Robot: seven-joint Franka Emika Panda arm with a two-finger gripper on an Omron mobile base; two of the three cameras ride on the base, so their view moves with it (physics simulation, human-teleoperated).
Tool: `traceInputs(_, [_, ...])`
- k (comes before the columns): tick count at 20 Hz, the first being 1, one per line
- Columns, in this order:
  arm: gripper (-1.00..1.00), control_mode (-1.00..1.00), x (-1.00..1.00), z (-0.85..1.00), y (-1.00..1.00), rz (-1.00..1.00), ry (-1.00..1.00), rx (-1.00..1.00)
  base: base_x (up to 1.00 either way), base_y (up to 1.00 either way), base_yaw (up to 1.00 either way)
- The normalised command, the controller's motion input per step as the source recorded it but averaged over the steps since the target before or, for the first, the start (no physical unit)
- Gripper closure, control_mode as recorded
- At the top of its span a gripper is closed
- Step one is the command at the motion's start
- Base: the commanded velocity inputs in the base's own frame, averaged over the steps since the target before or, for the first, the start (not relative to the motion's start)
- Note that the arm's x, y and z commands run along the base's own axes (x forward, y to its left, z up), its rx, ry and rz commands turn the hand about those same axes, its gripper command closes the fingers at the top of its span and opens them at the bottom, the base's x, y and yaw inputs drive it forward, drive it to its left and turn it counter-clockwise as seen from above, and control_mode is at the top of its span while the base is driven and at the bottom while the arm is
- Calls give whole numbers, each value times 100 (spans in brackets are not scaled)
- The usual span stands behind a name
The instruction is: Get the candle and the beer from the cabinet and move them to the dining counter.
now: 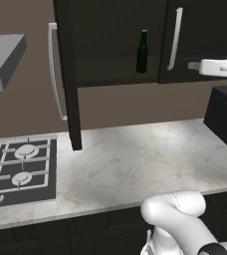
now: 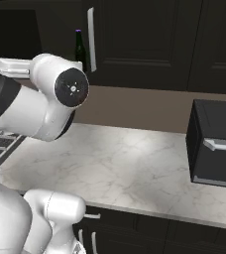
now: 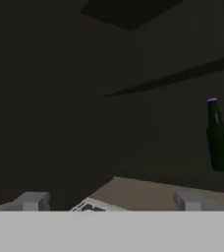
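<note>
Green beer (image 1: pixel 142 52) stands upright in the cabinet (image 1: pixel 110 40); hand view shows the hand (image 3: pixel 111 201) wide open, empty.

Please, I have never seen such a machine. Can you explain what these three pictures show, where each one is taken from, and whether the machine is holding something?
This is a rendered kitchen with a white robot arm. Two cameras ride behind the arm, one on its left, one on its right. The third sits on its hand, looking along the claw. The claw is open and holds nothing. A dark beer bottle stands upright in the open cabinet. Below is a marble counter with a gas hob and a black box-like appliance. I see no candle.
</note>
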Motion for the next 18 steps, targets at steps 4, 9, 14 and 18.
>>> traceInputs(4, [-100,-100,0,-1,-45,-49,9,0,0,0,0])
traceInputs(9, [-100,-100,0,0,-46,-47,9,-2,0,0,0])
traceInputs(14, [-100,-100,0,-1,-38,-35,1,-7,0,0,0])
traceInputs(18, [-100,-100,0,0,-17,-21,-3,-12,0,0,0])
